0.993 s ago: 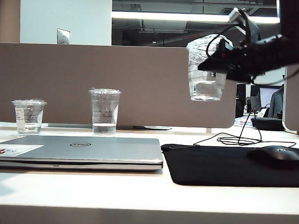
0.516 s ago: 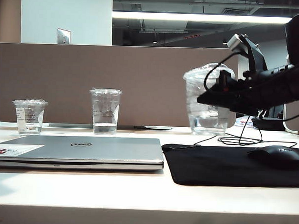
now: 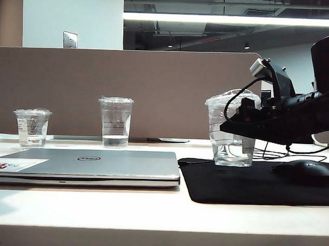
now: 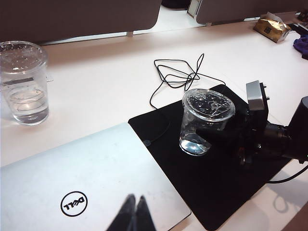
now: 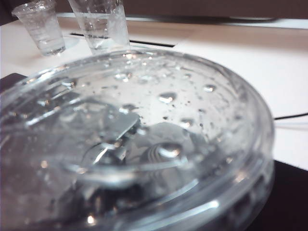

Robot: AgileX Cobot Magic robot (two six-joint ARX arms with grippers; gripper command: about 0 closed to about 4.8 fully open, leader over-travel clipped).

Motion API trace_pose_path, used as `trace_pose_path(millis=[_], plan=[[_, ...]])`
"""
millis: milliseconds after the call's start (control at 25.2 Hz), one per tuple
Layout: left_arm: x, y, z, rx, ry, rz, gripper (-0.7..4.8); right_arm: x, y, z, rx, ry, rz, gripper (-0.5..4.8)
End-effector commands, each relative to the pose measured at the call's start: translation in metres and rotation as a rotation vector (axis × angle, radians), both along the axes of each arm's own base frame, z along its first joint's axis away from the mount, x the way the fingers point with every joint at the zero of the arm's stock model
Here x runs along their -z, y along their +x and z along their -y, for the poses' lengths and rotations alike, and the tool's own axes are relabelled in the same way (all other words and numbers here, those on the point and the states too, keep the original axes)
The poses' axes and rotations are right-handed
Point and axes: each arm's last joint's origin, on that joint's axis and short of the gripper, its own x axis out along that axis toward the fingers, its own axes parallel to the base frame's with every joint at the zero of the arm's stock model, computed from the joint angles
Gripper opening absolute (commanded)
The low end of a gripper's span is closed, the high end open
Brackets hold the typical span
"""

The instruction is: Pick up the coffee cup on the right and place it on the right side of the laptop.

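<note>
1. The coffee cup (image 3: pixel 231 128) is held upright just above the black mouse mat (image 3: pixel 249 182), right of the closed Dell laptop (image 3: pixel 93 165).
2. The right gripper (image 3: pixel 235 127) clasps the cup's side.
3. The left gripper (image 4: pixel 134 211) hovers over the laptop, fingertips together, empty.

A brown partition (image 3: pixel 128 92) stands behind the white desk (image 3: pixel 150 211), with a pale wall (image 3: pixel 73 17) carrying a metal switch plate (image 3: pixel 69 40) and a long ceiling light (image 3: pixel 211 19) above it.
</note>
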Motion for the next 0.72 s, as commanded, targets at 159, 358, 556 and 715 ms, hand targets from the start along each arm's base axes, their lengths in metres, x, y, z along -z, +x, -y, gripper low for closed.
trace_pose_path(millis=[159,358,556,715], plan=[[-0.002,0.0,0.0,-0.002,-0.007,0.012,-0.05,0.007,0.004,-0.001,-0.002,0.009,0.052,2.71],[-0.002,0.0,0.0,-0.002,-0.007,0.013,-0.05,0.011,0.005,-0.002,-0.005,0.014,0.058,2.71],[-0.002,0.0,0.0,-0.002,-0.007,0.012,-0.05,0.011,0.005,-0.002,-0.005,0.012,0.049,2.7],[-0.002,0.0,0.0,-0.002,-0.007,0.012,-0.05,0.014,0.005,-0.002,-0.005,0.006,0.021,2.7]])
